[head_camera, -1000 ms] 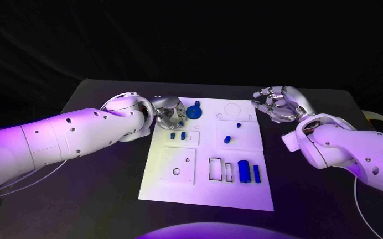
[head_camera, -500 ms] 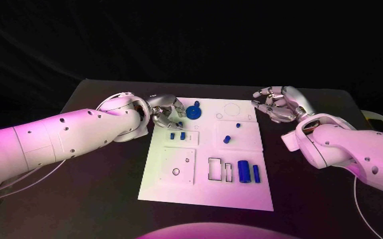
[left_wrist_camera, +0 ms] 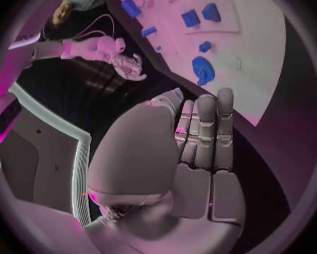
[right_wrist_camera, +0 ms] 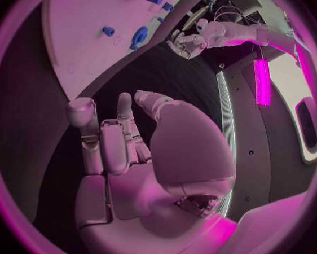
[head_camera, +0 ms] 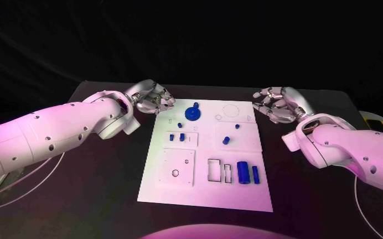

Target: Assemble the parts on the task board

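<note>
The white task board (head_camera: pixel 180 186) lies in the middle of the black table. A round blue part (head_camera: pixel 192 112) stands near its far left corner, free of both hands. Small blue parts (head_camera: pixel 176 136) lie in the left field, and another small part (head_camera: pixel 227 139) sits mid-board. Two blue cylinders (head_camera: pixel 248 173) lie at the near right. My left hand (head_camera: pixel 150 98) hovers off the board's far left corner and holds nothing, its fingers (left_wrist_camera: pixel 204 124) lying side by side. My right hand (head_camera: pixel 275 104) hovers off the far right corner with loosely bent fingers (right_wrist_camera: pixel 105 138), also holding nothing.
Bare black table surrounds the board (left_wrist_camera: pixel 264 51) on all sides. Empty outlined slots (head_camera: pixel 217 169) sit beside the cylinders, and a square plate with holes (head_camera: pixel 177 165) lies at the near left. A round outline (head_camera: pixel 232 109) marks the far right of the board.
My left hand has drawn back from the round blue part, moving left and off the board. The part stays standing on the board. The right hand has not moved.
</note>
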Available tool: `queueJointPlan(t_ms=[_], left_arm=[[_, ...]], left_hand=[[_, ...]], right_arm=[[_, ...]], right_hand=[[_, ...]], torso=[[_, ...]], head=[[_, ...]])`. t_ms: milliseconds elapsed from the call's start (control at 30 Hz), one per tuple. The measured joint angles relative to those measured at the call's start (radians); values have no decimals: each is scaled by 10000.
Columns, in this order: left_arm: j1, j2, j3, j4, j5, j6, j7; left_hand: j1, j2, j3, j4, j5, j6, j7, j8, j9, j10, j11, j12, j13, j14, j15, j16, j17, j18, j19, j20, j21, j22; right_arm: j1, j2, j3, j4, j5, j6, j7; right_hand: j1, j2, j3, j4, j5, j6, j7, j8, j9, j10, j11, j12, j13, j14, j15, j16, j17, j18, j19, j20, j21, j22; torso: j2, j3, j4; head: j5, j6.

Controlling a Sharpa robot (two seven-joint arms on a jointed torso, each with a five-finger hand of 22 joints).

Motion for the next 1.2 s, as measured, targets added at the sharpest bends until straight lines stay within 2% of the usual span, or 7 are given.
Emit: queueJointPlan(t_ms=[100, 233, 367, 667, 1067, 1100, 1200], left_arm=[[34, -162, 16, 0, 1222, -136, 214], [44, -340, 20, 170, 2667, -190, 440], [45, -497, 20, 474, 3920, -189, 687], [18, -706, 8, 1094, 5705, -170, 1335], [-1, -830, 0, 1424, 6663, -163, 1891], [-2, -836, -1, 1437, 6698, -162, 1913], [-3, -850, -2, 1464, 6792, -161, 1965]], left_hand=[[-40, -79, 549, -33, 0, 67, -28, 79, 43, 280, -60, -1, -76, -90, -90, -356, -236, -1, -82, -82, -147, -106], [-438, -448, 898, -62, 0, 119, -47, 165, 131, 729, -118, -75, -142, -240, -125, -1047, -624, -4, -182, -136, -639, -413], [-814, -476, 898, -62, 0, 119, -48, 227, 194, 948, -172, -143, -144, -341, -121, -1480, -825, -6, -212, -136, -1115, -723], [-815, -475, 897, -62, 0, 117, -49, 227, 217, 1027, -178, -143, -144, -395, -104, -1600, -880, -11, -212, -135, -1277, -859], [-814, -475, 939, -104, 0, 116, -50, 226, 215, 1027, -177, -143, -143, -395, -103, -1646, -902, -24, -211, -135, -1355, -907], [-815, -475, 939, -104, 0, 116, -50, 226, 215, 1027, -178, -143, -143, -394, -103, -1646, -902, -25, -212, -135, -1356, -907], [-815, -475, 939, -104, 0, 116, -50, 226, 215, 1026, -177, -143, -143, -394, -103, -1685, -901, -28, -211, -135, -1355, -925]], right_arm=[[32, -3, 1, -16, -405, 394, -122], [210, -5, 15, -23, -1358, 1252, -458], [416, 12, 27, 20, -2718, 2252, -941], [598, 158, 28, 323, -6069, 3907, -2068], [616, 646, 24, 386, -8812, 4112, -3454], [614, 678, 25, 382, -8932, 4085, -3538], [601, 821, 24, 351, -9247, 3997, -3772]], right_hand=[[79, -78, 470, -448, -298, 0, 0, -21, -136, 23, -17, -1589, -1260, -31, -2, -97, -186, 0, 154, -23, 194, 216], [77, -80, 669, -760, -508, 300, -24, -130, -296, 344, 20, -2942, -2293, 48, 77, -43, -62, 0, 344, 20, 462, 470], [-67, -224, 637, -817, -683, 302, -25, -177, -375, 363, 38, -3512, -2767, 47, 76, 39, 73, 1, 498, 11, 689, 654], [-278, -435, 556, -897, -779, 476, -20, -273, -467, 525, 19, -4116, -3349, 46, 75, 135, 203, 0, 663, -13, 927, 880], [-331, -488, 538, -880, -779, 540, -81, -363, -551, 523, 67, -4471, -3769, 79, 108, 136, 248, 2, 843, 24, 1124, 1029], [-331, -487, 538, -880, -779, 1118, 5, -368, -552, 378, 166, -4472, -3782, 79, 108, 175, 255, 2, 861, 41, 1124, 1046], [-331, -487, 538, -880, -779, 1228, 49, -368, -553, 477, 153, -4509, -3837, 79, 108, 175, 289, -48, 884, 65, 1213, 1108]], torso=[[-13, 1, 7], [-34, -7, 12], [-49, -26, 7], [-67, -39, 3], [-41, -19, 7], [-39, -20, 9], [-34, -20, 11]], head=[[-20, 32], [-66, 65], [-140, 116], [-519, 200], [-670, 201], [-671, 197], [-675, 173]])
